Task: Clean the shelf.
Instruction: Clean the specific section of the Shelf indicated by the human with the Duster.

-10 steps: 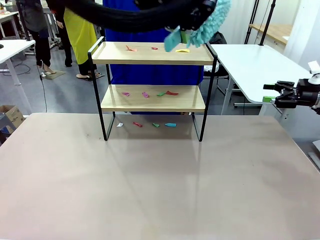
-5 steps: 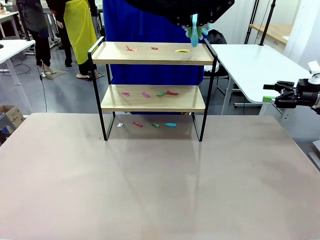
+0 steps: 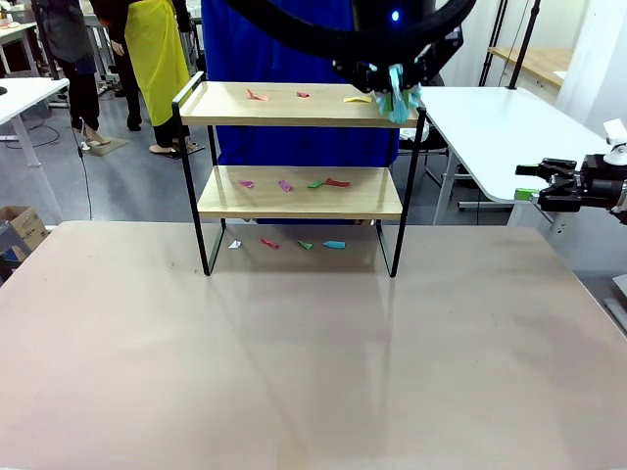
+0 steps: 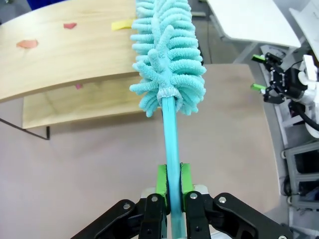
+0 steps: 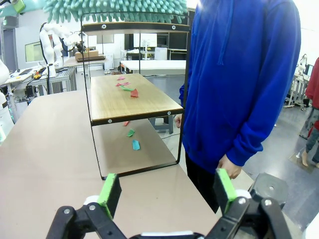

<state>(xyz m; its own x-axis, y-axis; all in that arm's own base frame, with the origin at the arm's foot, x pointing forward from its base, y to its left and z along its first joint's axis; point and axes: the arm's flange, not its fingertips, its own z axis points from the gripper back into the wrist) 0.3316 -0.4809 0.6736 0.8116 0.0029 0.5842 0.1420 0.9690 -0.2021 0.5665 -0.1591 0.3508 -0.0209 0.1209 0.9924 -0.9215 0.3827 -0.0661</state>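
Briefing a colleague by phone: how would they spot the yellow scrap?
Look at the two-tier wooden shelf. Three scraps lie on its top board; the yellow scrap is the rightmost, nearest the teal duster. Its neighbours, the orange scrap and red scrap, lie further left.

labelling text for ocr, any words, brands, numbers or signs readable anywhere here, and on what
No text can be read in any view.
The shelf and the duster carry no print.
The cardboard box on the floor is too small to tell whether it bears any print.
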